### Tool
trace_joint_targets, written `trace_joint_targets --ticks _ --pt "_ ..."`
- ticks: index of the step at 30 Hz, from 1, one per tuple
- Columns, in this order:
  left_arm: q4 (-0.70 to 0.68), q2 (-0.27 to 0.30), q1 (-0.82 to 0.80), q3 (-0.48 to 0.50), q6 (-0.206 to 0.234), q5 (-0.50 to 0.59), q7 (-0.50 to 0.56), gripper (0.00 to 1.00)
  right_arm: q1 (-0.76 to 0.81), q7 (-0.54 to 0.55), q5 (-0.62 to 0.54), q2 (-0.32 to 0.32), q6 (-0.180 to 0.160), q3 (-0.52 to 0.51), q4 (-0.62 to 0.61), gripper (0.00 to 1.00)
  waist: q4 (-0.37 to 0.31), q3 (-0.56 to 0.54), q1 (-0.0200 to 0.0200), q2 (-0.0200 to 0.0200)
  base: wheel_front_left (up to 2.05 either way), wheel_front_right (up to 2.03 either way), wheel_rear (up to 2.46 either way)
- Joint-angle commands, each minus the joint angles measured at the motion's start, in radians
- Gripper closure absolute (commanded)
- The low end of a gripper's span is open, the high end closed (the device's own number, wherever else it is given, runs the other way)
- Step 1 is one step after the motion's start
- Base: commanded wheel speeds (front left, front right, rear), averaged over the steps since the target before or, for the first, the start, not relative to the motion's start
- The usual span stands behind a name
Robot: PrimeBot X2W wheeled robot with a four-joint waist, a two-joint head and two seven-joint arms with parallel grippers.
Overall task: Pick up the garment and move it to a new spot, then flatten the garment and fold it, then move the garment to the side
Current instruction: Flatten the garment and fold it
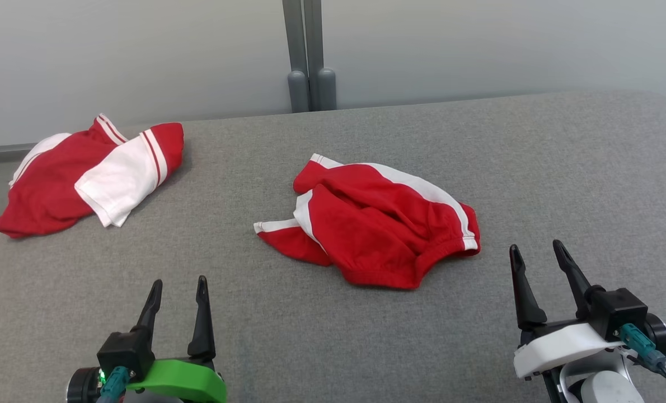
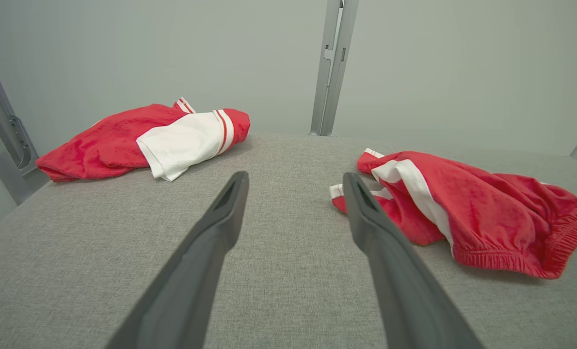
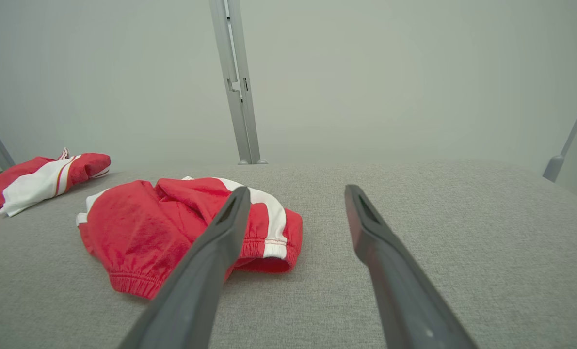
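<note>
Crumpled red garment (image 1: 378, 224) w/ white side stripes lies near the middle of the grey fabric surface (image 1: 562, 168), bunched up – elastic waistband toward the robot, one white-edged hem sticking out to the robot's left. Left claw (image 1: 179, 280) sits at lower left of the head view, green wrist shell behind it, fingers apart and holding nothing. It's over bare surface, well apart from the garment, which shows to the right of its fingers in the left wrist view. Right claw (image 1: 535, 245), w/ white wrist shell, is at lower right, fingers also spread, empty – near the garment's waistband end but not touching it. In the right wrist view one finger (image 3: 223, 232) overlaps the cloth in the picture; can't tell from that view how high it is above the surface. A second garment (image 1: 87, 179), same red and white, lies folded at the far left corner of the surface, well apart from the first. Behind the far edge stands a grey post (image 1: 309, 56) against a plain pale wall (image 1: 478, 45).
</note>
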Motion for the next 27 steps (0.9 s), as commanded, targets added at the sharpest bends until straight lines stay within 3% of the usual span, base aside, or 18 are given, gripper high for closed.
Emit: trace_joint_targets --ticks 1,13,19,27 --pt "0.003 -0.005 0.010 0.008 -0.006 0.011 -0.001 0.00 0.002 -0.003 0.001 -0.002 0.000 -0.004 0.000 0.00 0.002 0.001 0.0000 0.0000 0.00 0.00 0.00" --pt "-0.006 -0.026 -0.018 0.035 -0.032 0.049 -0.001 0.00 -0.063 -0.003 -0.044 -0.002 0.000 0.008 0.019 0.00 0.037 0.038 0.0000 0.0000 0.00 0.00 0.00" --pt "-0.028 -0.040 -0.044 0.031 -0.038 0.068 -0.001 0.00 -0.215 0.023 -0.113 -0.002 0.000 0.015 0.156 0.00 0.095 0.090 0.0000 0.0000 0.00 0.00 0.00" --pt "-0.014 -0.051 -0.070 0.002 -0.038 0.057 -0.001 0.00 -0.447 0.229 -0.144 -0.027 0.000 -0.010 0.412 0.00 0.206 0.158 0.0000 0.0000 0.00 0.00 0.00"
